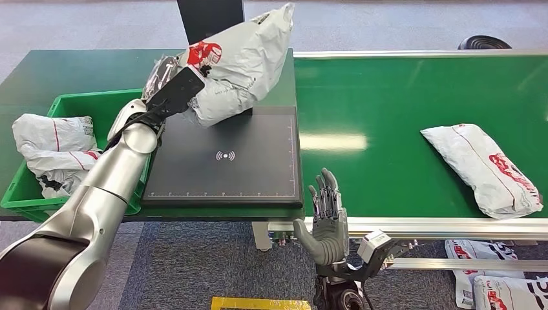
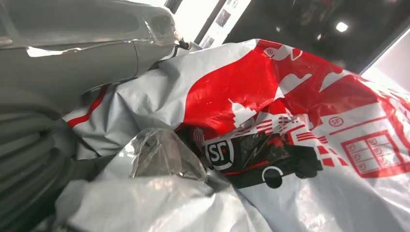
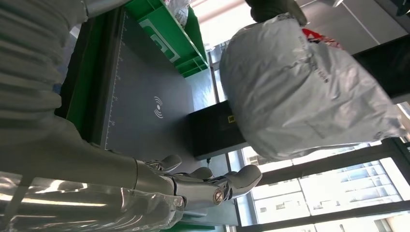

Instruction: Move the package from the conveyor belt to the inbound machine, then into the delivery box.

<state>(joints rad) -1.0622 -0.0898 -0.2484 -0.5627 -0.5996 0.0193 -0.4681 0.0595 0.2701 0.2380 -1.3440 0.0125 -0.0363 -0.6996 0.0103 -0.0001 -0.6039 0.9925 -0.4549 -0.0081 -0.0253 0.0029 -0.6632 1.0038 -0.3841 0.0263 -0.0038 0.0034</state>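
My left hand [image 1: 169,90] grips a grey mailer package [image 1: 240,61] with red print and holds it in the air over the far part of the black scanner pad [image 1: 223,177] of the inbound machine. Up close the package [image 2: 270,125] shows its red and black logo, with my left hand [image 2: 72,53] against it. The same package [image 3: 300,87] hangs above the pad [image 3: 140,96] in the right wrist view. My right hand [image 1: 326,223] stands open, fingers up, at the table's front edge. A green delivery box [image 1: 71,106] sits left of the pad.
A second grey package [image 1: 484,168] lies on the green conveyor belt [image 1: 388,103] at the right. The green box holds another grey package [image 1: 52,148]. More packages [image 1: 497,284] lie on the floor at lower right. A black post [image 1: 210,19] rises behind the pad.
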